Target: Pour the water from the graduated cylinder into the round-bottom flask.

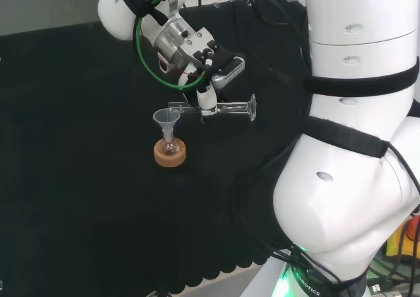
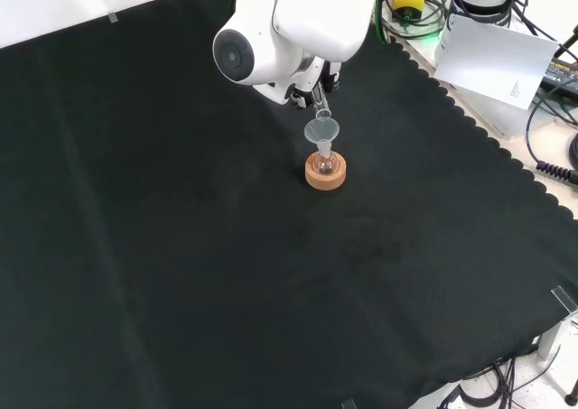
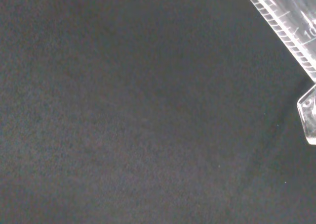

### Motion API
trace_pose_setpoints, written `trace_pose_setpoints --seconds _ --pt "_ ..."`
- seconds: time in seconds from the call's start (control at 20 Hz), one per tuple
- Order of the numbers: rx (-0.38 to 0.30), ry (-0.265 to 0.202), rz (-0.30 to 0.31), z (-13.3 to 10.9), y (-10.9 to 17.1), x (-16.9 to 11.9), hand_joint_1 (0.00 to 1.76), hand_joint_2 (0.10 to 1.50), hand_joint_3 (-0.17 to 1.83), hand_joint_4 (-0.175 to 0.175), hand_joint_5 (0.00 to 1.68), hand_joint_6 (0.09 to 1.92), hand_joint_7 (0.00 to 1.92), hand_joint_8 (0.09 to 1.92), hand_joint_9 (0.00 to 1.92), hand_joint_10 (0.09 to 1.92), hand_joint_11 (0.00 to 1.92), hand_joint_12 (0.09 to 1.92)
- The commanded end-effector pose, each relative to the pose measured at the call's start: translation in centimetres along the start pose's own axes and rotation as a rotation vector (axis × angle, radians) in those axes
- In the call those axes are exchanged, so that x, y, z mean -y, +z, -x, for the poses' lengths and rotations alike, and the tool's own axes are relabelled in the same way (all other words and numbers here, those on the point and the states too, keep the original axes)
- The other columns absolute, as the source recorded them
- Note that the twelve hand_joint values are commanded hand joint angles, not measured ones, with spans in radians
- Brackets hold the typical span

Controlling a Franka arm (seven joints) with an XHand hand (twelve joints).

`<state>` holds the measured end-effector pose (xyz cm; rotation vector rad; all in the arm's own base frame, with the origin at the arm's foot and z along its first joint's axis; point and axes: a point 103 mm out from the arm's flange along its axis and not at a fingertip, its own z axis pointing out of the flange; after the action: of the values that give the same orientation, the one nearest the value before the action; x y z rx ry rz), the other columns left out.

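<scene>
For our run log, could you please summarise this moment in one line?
hand: holding cylinder | cylinder: tipped sideways, mouth at funnel | funnel: in flask | flask: on cork ring

Glossy white rounded robot arm point(image 1: 354, 146) with black bands around its big links and small oval dimples. A green cable point(image 1: 141, 54) loops by the silver metal wrist. The black and white hand point(image 1: 207, 80) follows.

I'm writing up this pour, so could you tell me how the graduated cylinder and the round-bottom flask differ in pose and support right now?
The graduated cylinder lies nearly horizontal in the air, gripped by the hand; the round-bottom flask stands upright on a cork ring. The flask carries a funnel; the cylinder's mouth points toward it. Both are clear.
</scene>
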<state>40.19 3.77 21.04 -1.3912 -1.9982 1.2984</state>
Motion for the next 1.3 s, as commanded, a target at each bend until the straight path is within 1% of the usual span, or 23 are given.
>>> trace_pose_setpoints --seconds 0.05,0.35,0.5,1.3 --pt "0.01 0.007 -0.009 0.05 -0.09 0.29 1.28 1.07 0.0 -0.175 1.07 0.86 1.1 0.84 1.51 0.09 1.32 0.69" --pt "0.015 0.014 -0.02 0.03 -0.11 0.56 1.28 1.07 0.0 -0.175 1.07 0.86 1.1 0.84 1.51 0.09 1.32 0.69" --pt "0.039 0.029 -0.021 -0.07 -0.13 0.68 1.28 1.07 0.0 -0.175 1.07 0.86 1.1 0.84 1.51 0.09 1.32 0.69" --pt "0.087 0.081 -0.037 0.03 -0.55 1.22 1.28 1.07 0.0 -0.175 1.07 0.85 1.1 0.84 1.51 0.09 1.32 0.69"
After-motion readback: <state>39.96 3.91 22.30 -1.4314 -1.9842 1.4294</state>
